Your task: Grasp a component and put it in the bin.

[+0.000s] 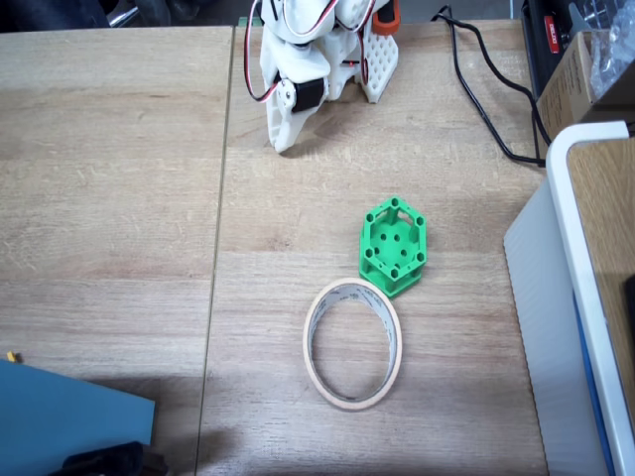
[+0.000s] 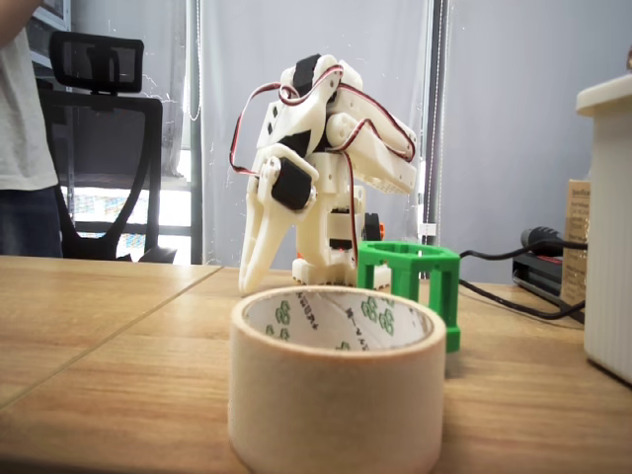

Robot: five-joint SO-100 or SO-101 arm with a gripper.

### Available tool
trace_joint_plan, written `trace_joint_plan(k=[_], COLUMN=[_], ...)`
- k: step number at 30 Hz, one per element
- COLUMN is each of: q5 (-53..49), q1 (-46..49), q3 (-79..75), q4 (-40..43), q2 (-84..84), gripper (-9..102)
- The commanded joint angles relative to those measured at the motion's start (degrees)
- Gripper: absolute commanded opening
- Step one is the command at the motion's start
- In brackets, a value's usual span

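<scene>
Gripper (image 1: 285,139) hangs folded near the arm's base, fingers pressed together, tips pointing down at the wooden table (image 1: 109,178), holding nothing. Green component (image 1: 393,245) sits on the table just beside the tan ring bin (image 1: 316,369), maybe touching its rim, not inside. Nothing looks done yet: grabbing and dropping are both left.

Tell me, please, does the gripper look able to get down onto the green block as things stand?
Probably yes: the gripper hangs folded near the arm's base, and bare table lies between it and the green block. The tape ring touches only its far side.
</scene>
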Motion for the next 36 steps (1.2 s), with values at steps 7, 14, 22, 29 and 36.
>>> trace_joint_plan(k=[7, 14, 22, 29, 36], q5=[0.0, -0.4, 0.4, 0.5, 0.5], q1=[-0.4, -1.6, -13.8, -23.4, -29.2], q3=[-13.8, -28.5, -39.3, -49.7, -58.1], q4=[0.0, 0.3, -0.3, -0.3, -0.3], q2=[-0.1, -0.3, -9.1, -28.3, -43.1], gripper=[0, 0, 0, 0, 1])
